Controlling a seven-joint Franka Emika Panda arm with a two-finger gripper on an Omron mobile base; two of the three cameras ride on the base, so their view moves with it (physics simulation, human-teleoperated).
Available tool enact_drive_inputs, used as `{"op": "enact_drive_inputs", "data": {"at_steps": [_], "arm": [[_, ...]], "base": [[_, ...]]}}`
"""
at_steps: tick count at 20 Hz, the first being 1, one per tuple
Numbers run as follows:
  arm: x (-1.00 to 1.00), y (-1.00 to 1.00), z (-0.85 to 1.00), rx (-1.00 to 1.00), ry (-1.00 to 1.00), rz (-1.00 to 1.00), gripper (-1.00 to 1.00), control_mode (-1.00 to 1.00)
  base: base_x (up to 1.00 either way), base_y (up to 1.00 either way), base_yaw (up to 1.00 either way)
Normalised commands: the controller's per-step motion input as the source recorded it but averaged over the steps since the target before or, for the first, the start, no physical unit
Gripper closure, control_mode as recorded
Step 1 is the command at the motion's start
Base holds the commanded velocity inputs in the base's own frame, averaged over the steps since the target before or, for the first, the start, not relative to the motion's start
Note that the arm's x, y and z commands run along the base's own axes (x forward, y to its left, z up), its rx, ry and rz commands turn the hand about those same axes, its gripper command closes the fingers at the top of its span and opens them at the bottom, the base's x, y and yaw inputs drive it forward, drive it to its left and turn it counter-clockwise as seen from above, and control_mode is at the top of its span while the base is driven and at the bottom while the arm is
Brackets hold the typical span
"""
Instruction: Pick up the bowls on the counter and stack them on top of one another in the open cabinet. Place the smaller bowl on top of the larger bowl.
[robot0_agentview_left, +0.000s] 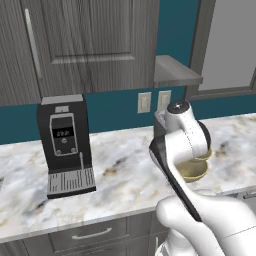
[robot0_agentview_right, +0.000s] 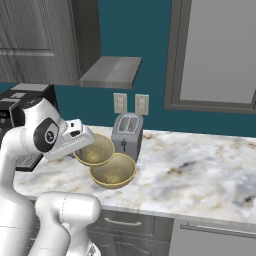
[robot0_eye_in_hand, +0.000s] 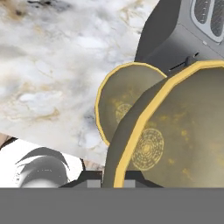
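My gripper (robot0_agentview_right: 83, 145) is shut on the rim of one olive-yellow bowl (robot0_agentview_right: 97, 150) and holds it tilted a little above the counter (robot0_agentview_right: 200, 165), just left of the toaster. In the hand view that rim (robot0_eye_in_hand: 131, 131) runs up between my gripper's (robot0_eye_in_hand: 111, 180) dark tips. The other bowl (robot0_agentview_right: 114, 171) sits upright on the marble near the front edge, below and right of the held one; it also shows as the bowl (robot0_eye_in_hand: 124, 105) and the bowl (robot0_agentview_left: 192, 171). I cannot tell which bowl is wider. The open cabinet's floor panel (robot0_agentview_right: 112, 72) juts out above, up on the wall.
A grey toaster (robot0_agentview_right: 127, 131) stands against the wall right behind the bowls. A black coffee machine (robot0_agentview_left: 65, 145) stands on the counter's left part. Door-fronted cabinets (robot0_agentview_left: 85, 45) hang above it. A window frame (robot0_agentview_right: 215, 55) is at the right, with bare marble below it.
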Motion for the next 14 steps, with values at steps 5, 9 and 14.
{"op": "enact_drive_inputs", "data": {"at_steps": [5,9,14], "arm": [[0.01,-0.04,-0.14,-0.10,-0.02,0.00,1.00,-1.00],[0.00,0.00,-0.05,-0.08,0.00,-0.01,1.00,-1.00],[0.07,-0.06,-0.02,0.00,0.00,0.02,1.00,-1.00]], "base": [[0.00,0.00,0.00],[0.00,0.00,0.00],[0.00,0.00,0.00]]}}
